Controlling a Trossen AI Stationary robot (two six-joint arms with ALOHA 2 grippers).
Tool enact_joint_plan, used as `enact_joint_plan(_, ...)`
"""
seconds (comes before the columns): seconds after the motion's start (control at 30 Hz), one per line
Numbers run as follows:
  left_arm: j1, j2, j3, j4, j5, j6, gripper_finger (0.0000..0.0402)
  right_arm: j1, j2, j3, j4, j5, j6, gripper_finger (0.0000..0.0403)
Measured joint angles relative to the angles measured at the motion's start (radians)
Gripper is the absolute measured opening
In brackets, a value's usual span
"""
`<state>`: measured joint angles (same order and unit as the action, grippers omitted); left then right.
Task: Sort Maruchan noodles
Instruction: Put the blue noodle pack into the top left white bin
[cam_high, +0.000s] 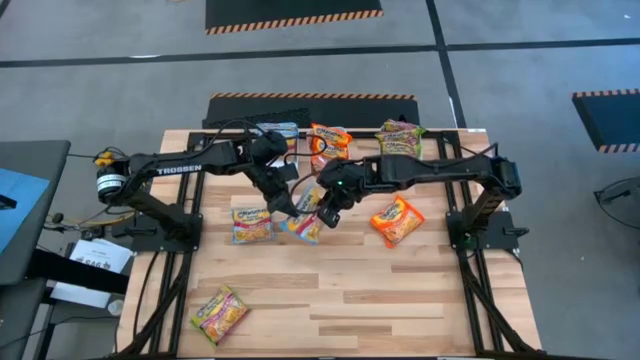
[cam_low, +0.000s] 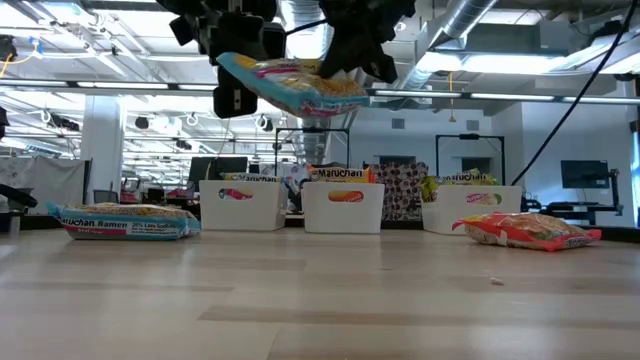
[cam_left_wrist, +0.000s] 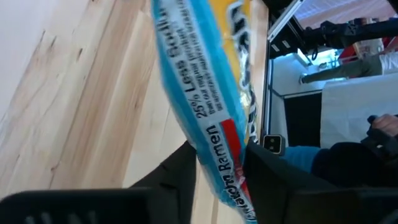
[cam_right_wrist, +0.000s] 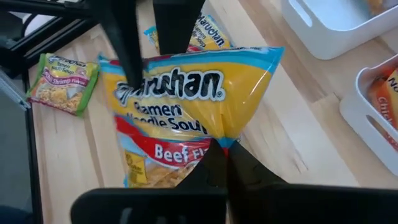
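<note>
A Maruchan noodles packet (cam_right_wrist: 186, 99), yellow with a blue rim and a red band, hangs in the air between both grippers, high over the table in the low view (cam_low: 290, 85). My left gripper (cam_left_wrist: 217, 155) is closing on its end toward the table's left. My right gripper (cam_right_wrist: 221, 155) is shut on the opposite end. A second blue-rimmed packet (cam_high: 252, 225) lies flat on the table to the left. An orange packet (cam_high: 397, 220) lies flat to the right. A green-pink one (cam_high: 220, 312) lies near the front left corner. My left gripper has the packet's blue-rimmed edge (cam_left_wrist: 214, 140) between its two parted fingers, coming slanting down from the table's left. The packet passes edgewise between the fingers and is lifted clear of the table. My right gripper pinches the packet's crimped end seam (cam_right_wrist: 219, 142) between its shut fingers, slanting down from the table's right. The packet spreads out from the fingers, roughly level and clear of the table.
Three white bins (cam_low: 238, 205) (cam_low: 343, 205) (cam_low: 465, 205) stand in a row along the far edge, with packets in them. Bare wood (cam_high: 380, 300) lies across the near half of the table.
</note>
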<state>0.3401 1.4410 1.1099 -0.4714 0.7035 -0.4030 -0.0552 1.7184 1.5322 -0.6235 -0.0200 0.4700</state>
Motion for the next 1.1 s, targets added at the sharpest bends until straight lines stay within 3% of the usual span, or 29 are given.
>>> enact_joint_plan(0.17, 0.0, 0.0, -0.001, 0.0, 0.003, 0.004, 0.0057, 0.003, 0.0, 0.0, 0.006, 0.0, 0.0, 0.0005)
enact_joint_plan(0.37, 0.0, 0.0, -0.001, -0.005, -0.001, 0.053, 0.003, 0.002, -0.001, 0.0, 0.006, -0.004, 0.005, 0.0029)
enact_joint_plan(0.8, 0.007, 0.0, 0.001, -0.034, -0.049, 0.16, 0.0022, -0.021, 0.0, 0.0, 0.015, -0.017, 0.084, 0.0174)
enact_joint_plan(0.97, 0.034, -0.001, 0.003, -0.045, -0.057, 0.185, 0.0022, -0.061, -0.002, 0.0, 0.031, -0.15, 0.091, 0.0227)
enact_joint_plan(1.1, 0.065, -0.001, 0.003, -0.07, -0.069, 0.191, 0.0022, -0.099, -0.013, 0.002, 0.039, -0.186, 0.091, 0.0241)
